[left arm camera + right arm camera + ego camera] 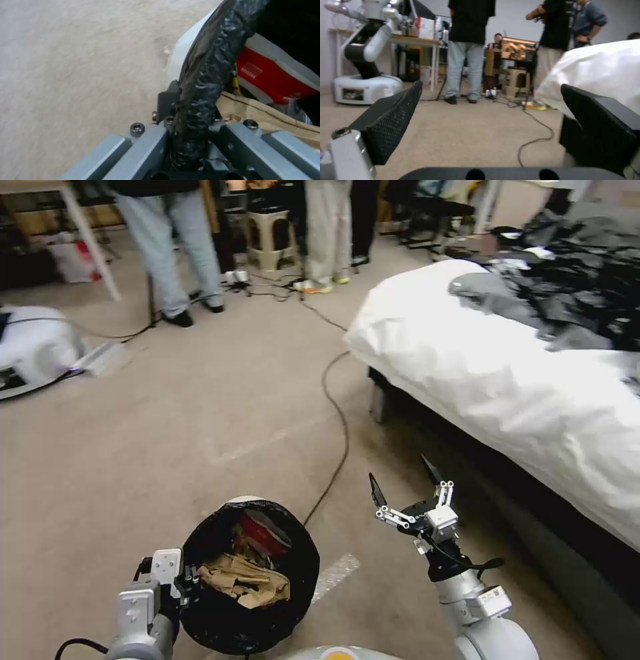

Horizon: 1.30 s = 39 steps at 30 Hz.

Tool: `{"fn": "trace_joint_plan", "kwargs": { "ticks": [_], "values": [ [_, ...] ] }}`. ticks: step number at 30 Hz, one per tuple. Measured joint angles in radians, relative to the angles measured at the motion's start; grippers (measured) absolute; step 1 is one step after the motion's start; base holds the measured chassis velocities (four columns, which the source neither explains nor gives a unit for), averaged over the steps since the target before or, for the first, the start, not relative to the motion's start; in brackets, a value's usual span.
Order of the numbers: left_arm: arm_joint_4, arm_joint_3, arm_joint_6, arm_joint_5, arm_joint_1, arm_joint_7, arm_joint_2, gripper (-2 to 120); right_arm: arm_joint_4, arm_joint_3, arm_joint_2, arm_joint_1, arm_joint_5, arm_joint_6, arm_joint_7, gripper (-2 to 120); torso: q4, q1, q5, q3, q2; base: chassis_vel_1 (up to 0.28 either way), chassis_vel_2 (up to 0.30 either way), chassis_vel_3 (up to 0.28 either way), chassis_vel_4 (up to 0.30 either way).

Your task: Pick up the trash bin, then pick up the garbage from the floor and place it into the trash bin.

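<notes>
1. Gripping the bag-wrapped rim of the trash bin (250, 580), the left gripper (190, 130) held it off the carpet; a brown paper bag (243, 581) and a red-white packet (270, 80) lay inside.
2. The right gripper (405, 487) hung beside the bin, fingers (391, 120) spread apart with nothing between them.

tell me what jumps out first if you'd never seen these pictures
The trash bin, black bag over its rim, hangs low in front, the left hand clamped on its rim. Inside lie a crumpled brown paper bag and a red-white packet. The right hand hovers open and empty over the carpet, beside a bed with a white cover; a black cable snakes across the floor.
</notes>
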Motion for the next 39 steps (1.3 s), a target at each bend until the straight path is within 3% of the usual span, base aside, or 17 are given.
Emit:
{"fn": "trace_joint_plan", "kwargs": {
  "ticks": [24,39],
  "values": [
    [-0.001,-0.004,0.001,-0.023,-0.014,-0.01,-0.003,0,-0.006,0.0,0.003,-0.005,-0.003,0.006,-0.001,100,0.0,0.0,0.0,0.0,0.0,0.123,0.123,0.124,0.12],
    [0.008,0.001,-0.051,0.047,-0.019,0.019,-0.005,0,-0.005,0.006,0.003,-0.015,-0.007,0.013,-0.003,100,0.0,0.0,0.0,0.0,0.0,0.035,0.041,0.034,0.035]
  ]
}}
